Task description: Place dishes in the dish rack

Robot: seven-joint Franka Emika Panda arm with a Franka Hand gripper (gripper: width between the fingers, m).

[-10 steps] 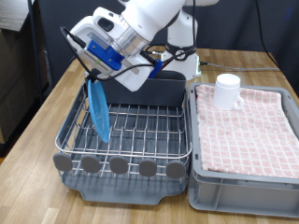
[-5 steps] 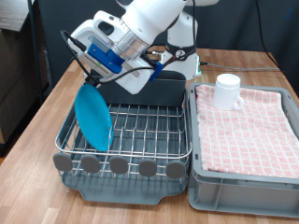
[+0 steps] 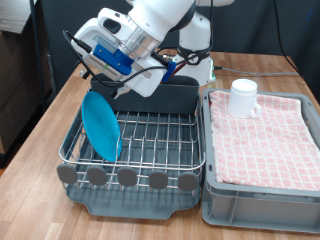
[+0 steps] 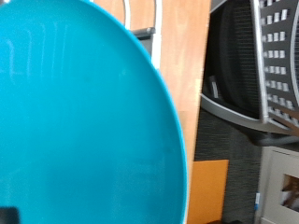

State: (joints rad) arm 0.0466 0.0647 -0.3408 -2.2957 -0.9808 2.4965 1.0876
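Well, the blue plate [image 3: 100, 125] stands on edge inside the dish rack [image 3: 140, 140], just under the gripper [image 3: 103, 78]; fingers wide apart; stiff, slick, best held by its rim.

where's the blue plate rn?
Exterior view: blue plate stands on edge in the dish rack, at its left side, just below the claw.
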